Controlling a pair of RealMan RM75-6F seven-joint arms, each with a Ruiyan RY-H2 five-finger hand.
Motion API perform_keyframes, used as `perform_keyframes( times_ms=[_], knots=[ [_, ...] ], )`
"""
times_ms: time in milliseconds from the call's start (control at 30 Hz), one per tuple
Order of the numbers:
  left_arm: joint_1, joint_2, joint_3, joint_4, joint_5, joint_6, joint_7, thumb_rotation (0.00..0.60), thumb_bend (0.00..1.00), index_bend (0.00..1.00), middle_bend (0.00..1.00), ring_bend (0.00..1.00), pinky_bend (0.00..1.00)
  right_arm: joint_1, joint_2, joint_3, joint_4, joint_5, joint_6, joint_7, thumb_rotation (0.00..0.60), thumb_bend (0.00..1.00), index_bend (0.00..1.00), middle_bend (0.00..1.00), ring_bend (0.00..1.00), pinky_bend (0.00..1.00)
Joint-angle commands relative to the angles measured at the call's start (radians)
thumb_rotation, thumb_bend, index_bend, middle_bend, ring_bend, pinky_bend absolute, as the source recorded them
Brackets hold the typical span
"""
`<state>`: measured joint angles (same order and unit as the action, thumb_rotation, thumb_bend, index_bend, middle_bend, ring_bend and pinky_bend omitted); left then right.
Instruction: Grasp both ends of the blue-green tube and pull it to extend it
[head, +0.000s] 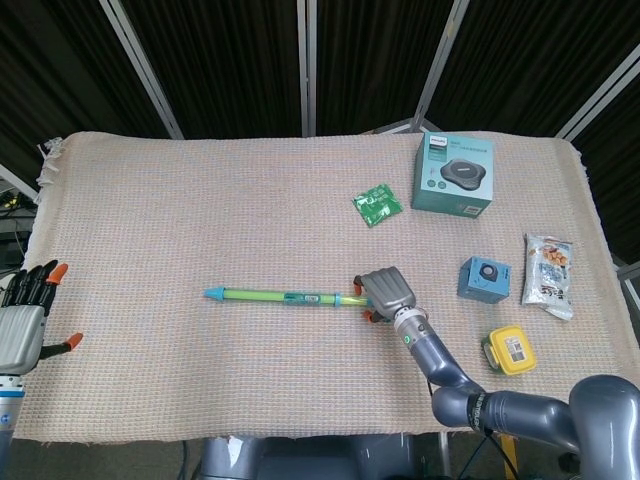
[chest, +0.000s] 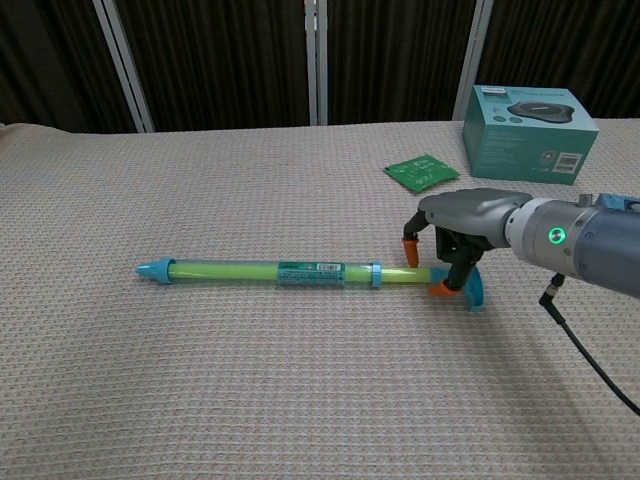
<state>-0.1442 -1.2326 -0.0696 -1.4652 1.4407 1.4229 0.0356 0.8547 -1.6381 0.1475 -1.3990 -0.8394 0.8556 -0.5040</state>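
Note:
The blue-green tube (head: 290, 297) lies flat across the middle of the table, with its pointed blue tip to the left and its blue handle end (chest: 472, 288) to the right. My right hand (head: 386, 289) hangs low over the tube's right end. One orange fingertip (chest: 410, 256) is behind the tube and another (chest: 439, 290) is in front of it, with a gap on both sides. In the chest view the right hand (chest: 462, 222) arches over the green shaft just left of the handle. My left hand (head: 22, 325) is off the table's left edge, fingers apart and empty.
A teal product box (head: 453, 174) stands at the back right, with a green packet (head: 377, 204) left of it. A small blue box (head: 484, 279), a snack bag (head: 548, 275) and a yellow container (head: 511, 350) lie to the right of my right hand.

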Motion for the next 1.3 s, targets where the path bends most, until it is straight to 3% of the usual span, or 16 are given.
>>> perform_keyframes(
  times_ms=[33, 233, 400, 600, 667, 700, 767, 800, 867, 933, 1100, 1300],
  knots=[
    [0.000, 0.000, 0.000, 0.001, -0.001, -0.001, -0.001, 0.600, 0.00, 0.00, 0.00, 0.00, 0.00, 0.002, -0.008, -0.005, 0.010, -0.004, 0.001, -0.003, 0.600, 0.19, 0.48, 1.00, 1.00, 1.00],
    [-0.001, 0.000, 0.000, 0.002, -0.002, -0.002, -0.002, 0.600, 0.00, 0.00, 0.00, 0.00, 0.00, 0.000, -0.023, -0.011, 0.028, -0.008, 0.005, -0.001, 0.600, 0.23, 0.52, 1.00, 1.00, 1.00],
    [-0.003, -0.002, 0.002, 0.003, -0.006, -0.009, 0.005, 0.600, 0.00, 0.00, 0.00, 0.00, 0.00, -0.012, -0.022, -0.004, 0.010, -0.003, 0.014, 0.022, 0.600, 0.36, 0.61, 1.00, 1.00, 1.00],
    [-0.014, -0.010, -0.002, 0.003, 0.003, -0.011, 0.011, 0.600, 0.00, 0.00, 0.04, 0.01, 0.00, -0.019, -0.011, -0.002, -0.014, 0.012, 0.016, 0.026, 0.600, 0.44, 0.66, 1.00, 1.00, 1.00],
    [-0.037, -0.015, -0.009, -0.001, 0.019, -0.024, 0.019, 0.600, 0.00, 0.01, 0.18, 0.12, 0.07, -0.021, -0.004, 0.002, -0.030, 0.027, 0.018, 0.027, 0.600, 0.46, 0.67, 1.00, 1.00, 1.00],
    [-0.059, -0.021, -0.014, 0.000, 0.032, -0.041, 0.021, 0.600, 0.00, 0.04, 0.30, 0.24, 0.17, -0.021, -0.001, 0.005, -0.039, 0.039, 0.021, 0.023, 0.600, 0.47, 0.67, 1.00, 1.00, 1.00],
    [-0.081, -0.027, -0.016, 0.002, 0.045, -0.061, 0.024, 0.600, 0.00, 0.09, 0.45, 0.41, 0.36, -0.019, 0.002, 0.007, -0.049, 0.055, 0.026, 0.015, 0.600, 0.48, 0.67, 1.00, 1.00, 1.00],
    [-0.103, -0.035, -0.017, 0.002, 0.062, -0.080, 0.029, 0.600, 0.00, 0.15, 0.56, 0.53, 0.52, -0.019, 0.003, 0.010, -0.054, 0.068, 0.030, 0.011, 0.600, 0.48, 0.67, 1.00, 1.00, 1.00],
    [-0.141, -0.057, -0.024, 0.003, 0.076, -0.115, 0.038, 0.600, 0.00, 0.21, 0.69, 0.66, 0.73, -0.016, 0.005, 0.016, -0.067, 0.095, 0.038, -0.001, 0.600, 0.48, 0.67, 1.00, 1.00, 1.00],
    [-0.183, -0.093, -0.029, 0.008, 0.092, -0.151, 0.046, 0.600, 0.00, 0.27, 0.77, 0.74, 0.86, -0.012, 0.007, 0.019, -0.077, 0.120, 0.047, -0.015, 0.600, 0.48, 0.67, 1.00, 1.00, 1.00],
    [-0.256, -0.160, -0.029, 0.007, 0.069, -0.265, 0.058, 0.600, 0.00, 0.34, 0.84, 0.82, 0.98, -0.005, 0.008, 0.022, -0.092, 0.163, 0.066, -0.042, 0.600, 0.49, 0.68, 1.00, 1.00, 1.00],
    [-0.330, -0.249, -0.039, 0.001, -0.017, -0.404, 0.093, 0.600, 0.00, 0.41, 0.90, 0.86, 1.00, 0.004, 0.003, 0.028, -0.095, 0.208, 0.077, -0.059, 0.600, 0.49, 0.69, 1.00, 1.00, 1.00]
  ],
)
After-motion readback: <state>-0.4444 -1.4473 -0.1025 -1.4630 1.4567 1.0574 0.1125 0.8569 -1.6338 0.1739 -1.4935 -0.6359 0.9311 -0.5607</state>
